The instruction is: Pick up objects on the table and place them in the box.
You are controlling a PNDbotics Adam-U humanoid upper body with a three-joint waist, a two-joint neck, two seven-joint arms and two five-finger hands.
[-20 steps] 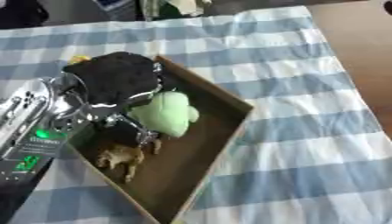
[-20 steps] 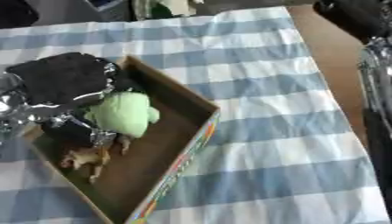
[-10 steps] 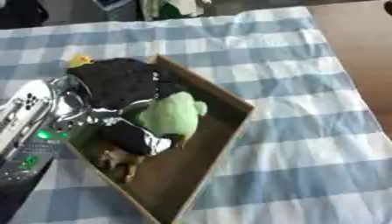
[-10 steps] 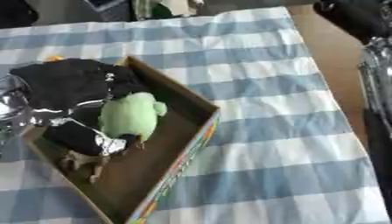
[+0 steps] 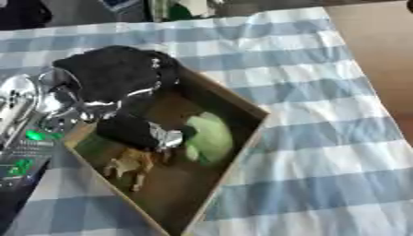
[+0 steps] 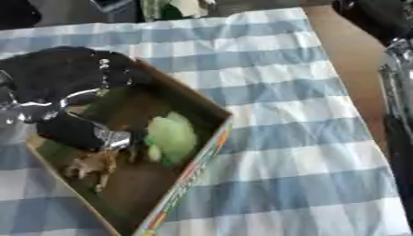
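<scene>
Left hand [image 5: 121,92] reaching into the cardboard box [image 5: 242,138] on the checked desk [image 5: 322,92], its fingers [image 5: 145,133] beside the green plush toy [image 5: 211,137]; they do not clasp it. A tan animal figure [image 5: 131,163] lies just beside. Risk: the withdrawing fingers may snag the toy or tip the box wall. The right arm [image 6: 397,92] shows at the edge, its hand partly seen.

Far corner of the open brown cardboard box [image 5: 242,138] is hidden by the black left hand [image 5: 121,83]; small tan animal-shaped object [image 5: 129,165] is blurred, identity unclear.
</scene>
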